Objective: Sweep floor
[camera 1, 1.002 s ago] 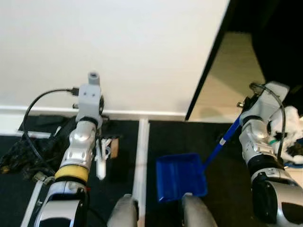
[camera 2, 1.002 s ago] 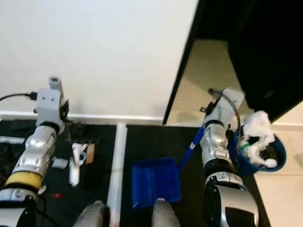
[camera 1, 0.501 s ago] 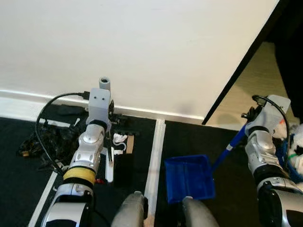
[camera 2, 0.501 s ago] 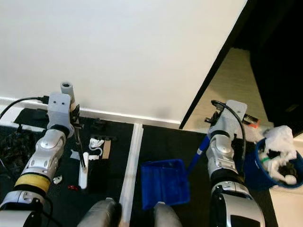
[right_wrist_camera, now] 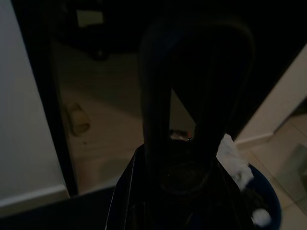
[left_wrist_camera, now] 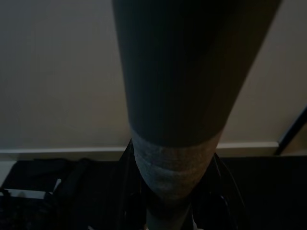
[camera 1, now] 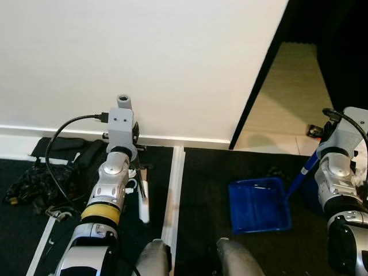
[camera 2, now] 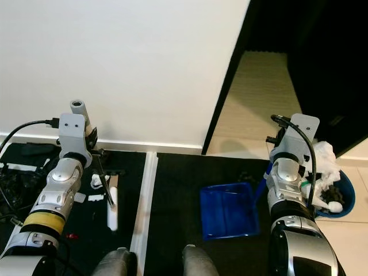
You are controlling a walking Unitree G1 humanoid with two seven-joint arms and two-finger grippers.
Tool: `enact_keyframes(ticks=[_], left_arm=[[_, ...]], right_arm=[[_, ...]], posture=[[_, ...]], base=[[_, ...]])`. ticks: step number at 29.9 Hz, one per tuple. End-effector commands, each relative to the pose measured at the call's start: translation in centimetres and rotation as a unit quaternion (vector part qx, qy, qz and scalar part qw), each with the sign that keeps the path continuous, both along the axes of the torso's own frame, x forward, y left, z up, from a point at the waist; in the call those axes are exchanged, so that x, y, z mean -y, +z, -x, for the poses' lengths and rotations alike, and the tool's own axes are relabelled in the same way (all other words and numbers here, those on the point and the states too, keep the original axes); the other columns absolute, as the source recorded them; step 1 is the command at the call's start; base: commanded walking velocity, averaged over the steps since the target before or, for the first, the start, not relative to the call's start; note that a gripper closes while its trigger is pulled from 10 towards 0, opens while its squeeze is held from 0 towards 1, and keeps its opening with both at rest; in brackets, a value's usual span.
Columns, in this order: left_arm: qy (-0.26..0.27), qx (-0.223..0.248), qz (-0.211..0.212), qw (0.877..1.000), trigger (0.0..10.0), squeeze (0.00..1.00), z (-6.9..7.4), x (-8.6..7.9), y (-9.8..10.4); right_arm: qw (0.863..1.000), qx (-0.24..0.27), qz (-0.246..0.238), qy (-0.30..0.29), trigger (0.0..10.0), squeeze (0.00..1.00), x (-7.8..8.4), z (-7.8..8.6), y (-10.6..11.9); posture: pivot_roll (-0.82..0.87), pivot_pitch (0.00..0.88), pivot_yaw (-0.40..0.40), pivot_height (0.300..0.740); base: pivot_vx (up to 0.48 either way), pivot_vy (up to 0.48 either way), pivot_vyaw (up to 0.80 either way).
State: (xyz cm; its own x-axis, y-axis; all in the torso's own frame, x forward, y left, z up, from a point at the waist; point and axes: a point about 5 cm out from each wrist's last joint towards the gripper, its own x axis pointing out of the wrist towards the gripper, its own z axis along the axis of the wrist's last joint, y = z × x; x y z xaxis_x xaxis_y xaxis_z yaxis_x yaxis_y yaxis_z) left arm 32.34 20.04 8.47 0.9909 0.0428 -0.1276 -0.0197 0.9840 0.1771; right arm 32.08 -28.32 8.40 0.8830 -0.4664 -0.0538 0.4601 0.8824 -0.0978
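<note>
Head views: blue dustpan flat on dark mat, right of centre; handle rising to right gripper, apparently clamped on it. Broom stick under left gripper.

Wrist views: dark; left closed round pole. Light, rigid plastic; best held mid-handle.

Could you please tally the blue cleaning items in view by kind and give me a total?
Blue dustpan, lying on the dark floor mat: 1
Blue bin holding white trash, beside the right arm: 1
Total: 2
</note>
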Motion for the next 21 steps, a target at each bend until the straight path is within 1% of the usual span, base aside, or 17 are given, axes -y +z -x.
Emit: enact_keyframes(ticks=[1, 2, 3, 4, 5, 6, 7, 8, 10, 11, 13, 15, 17, 20, 21], left_arm=[[0.003, 0.026, 0.001, 1.000, 10.0, 0.00, 0.1, -0.5, 0.5], [0.003, 0.026, 0.001, 1.000, 10.0, 0.00, 0.1, -0.5, 0.5], [0.001, 0.035, 0.006, 0.999, 10.0, 0.00, 0.1, -0.6, 0.8], [-0.006, 0.055, 0.017, 0.998, 10.0, 0.00, 0.0, -0.7, 1.5], [-0.006, 0.055, 0.017, 0.998, 10.0, 0.00, 0.0, -0.7, 1.5], [-0.014, 0.078, 0.023, 0.997, 10.0, 0.00, 0.0, -0.8, 2.4], [-0.017, 0.091, 0.027, 0.995, 10.0, 0.00, 0.0, -1.0, 2.9], [-0.017, 0.091, 0.027, 0.995, 10.0, 0.00, 0.0, -1.0, 2.9], [-0.027, 0.118, 0.032, 0.992, 10.0, 0.00, 0.3, -1.1, 4.1], [-0.027, 0.118, 0.032, 0.992, 10.0, 0.00, 0.3, -1.1, 4.1], [-0.037, 0.138, 0.034, 0.989, 10.0, 0.00, 0.8, -1.1, 4.9], [-0.039, 0.144, 0.037, 0.988, 10.0, 0.00, 1.0, -1.1, 5.2], [-0.048, 0.157, 0.042, 0.985, 10.0, 0.00, 1.3, -1.0, 5.7], [-0.058, 0.163, 0.038, 0.984, 10.0, 0.00, 1.8, -0.8, 5.8], [-0.058, 0.163, 0.038, 0.984, 10.0, 0.00, 1.8, -0.8, 5.8]], right_arm=[[1.000, 0.015, -0.001, 0.001, 10.0, 0.00, 0.0, 0.2, 0.0], [1.000, 0.015, -0.001, 0.001, 10.0, 0.00, 0.0, 0.2, 0.0], [1.000, 0.020, -0.004, -0.001, 10.0, 0.00, 0.2, 0.3, 0.0], [0.999, 0.030, -0.018, -0.014, 10.0, 0.00, 0.7, 0.5, 0.0], [0.999, 0.030, -0.018, -0.014, 10.0, 0.00, 0.7, 0.5, 0.0], [0.997, 0.046, -0.047, -0.031, 10.0, 0.00, 1.4, 0.8, 0.1], [0.996, 0.056, -0.058, -0.040, 10.0, 0.00, 1.8, 0.9, 0.3], [0.996, 0.056, -0.058, -0.040, 10.0, 0.00, 1.8, 0.9, 0.3], [0.993, 0.078, -0.066, -0.053, 10.0, 0.00, 2.6, 0.9, 1.0], [0.993, 0.078, -0.066, -0.053, 10.0, 0.00, 2.6, 0.9, 1.0], [0.992, 0.097, -0.068, -0.047, 10.0, 0.00, 2.7, 0.6, 1.7], [0.991, 0.104, -0.069, -0.043, 10.0, 0.00, 2.7, 0.5, 1.9], [0.989, 0.122, -0.075, -0.029, 10.0, 0.00, 2.3, 0.0, 2.6], [0.987, 0.135, -0.083, -0.003, 10.0, 0.00, 1.4, -0.4, 2.6], [0.987, 0.135, -0.083, -0.003, 10.0, 0.00, 1.4, -0.4, 2.6]], posture=[[0.09, 0.096, -0.041, 0.740], [0.09, 0.096, -0.041, 0.740], [0.10, 0.108, -0.040, 0.740], [0.10, 0.155, -0.041, 0.740], [0.10, 0.155, -0.041, 0.740], [0.11, 0.195, -0.041, 0.740], [0.12, 0.224, -0.042, 0.740], [0.12, 0.224, -0.042, 0.740], [0.13, 0.286, -0.038, 0.740], [0.13, 0.286, -0.038, 0.740], [0.14, 0.328, -0.033, 0.740], [0.14, 0.335, -0.033, 0.740], [0.15, 0.391, -0.039, 0.740], [0.15, 0.408, -0.039, 0.740], [0.15, 0.408, -0.039, 0.740]], base=[[0.000, 0.000, 0.00], [0.000, 0.000, 0.00], [0.000, 0.000, 0.00], [0.000, 0.000, 0.00], [0.000, 0.000, 0.00], [0.000, 0.000, 0.00], [0.000, 0.000, 0.00], [0.000, 0.000, 0.00], [0.000, 0.000, 0.00], [0.000, 0.000, 0.00], [0.000, 0.000, 0.00], [0.000, 0.000, 0.00], [0.000, 0.000, 0.00], [0.000, 0.000, 0.00], [0.000, 0.000, 0.00]])
